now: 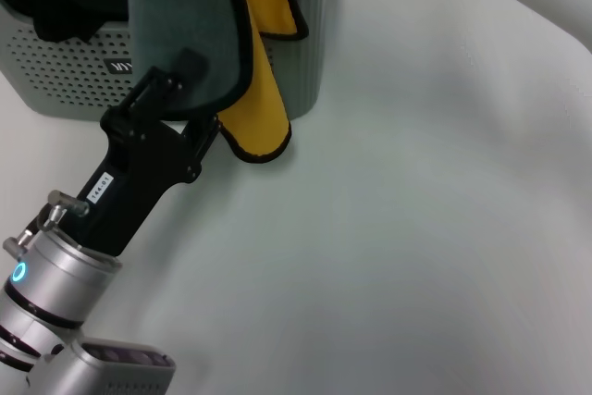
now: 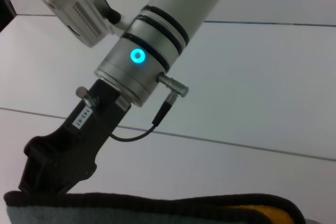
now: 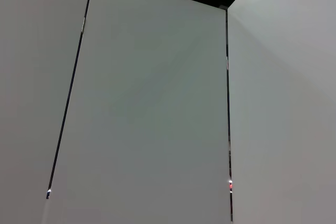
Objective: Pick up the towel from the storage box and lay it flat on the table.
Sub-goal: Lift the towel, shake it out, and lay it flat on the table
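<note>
1. Your left gripper [image 1: 185, 90] is part open around the towel's edge.
2. The towel hangs over the storage box [image 1: 83, 71] front, above the white worktop [image 1: 416, 228].
3. Your right arm is at the far right edge.

Black left pincer [image 1: 190, 90], silver wrist, glowing cyan ring.

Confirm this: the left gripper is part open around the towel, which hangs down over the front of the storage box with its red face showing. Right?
Not quite. The left gripper is indeed part open around the towel over the storage box, but the showing face is yellow and grey-green, not red; the head view shows it.
</note>
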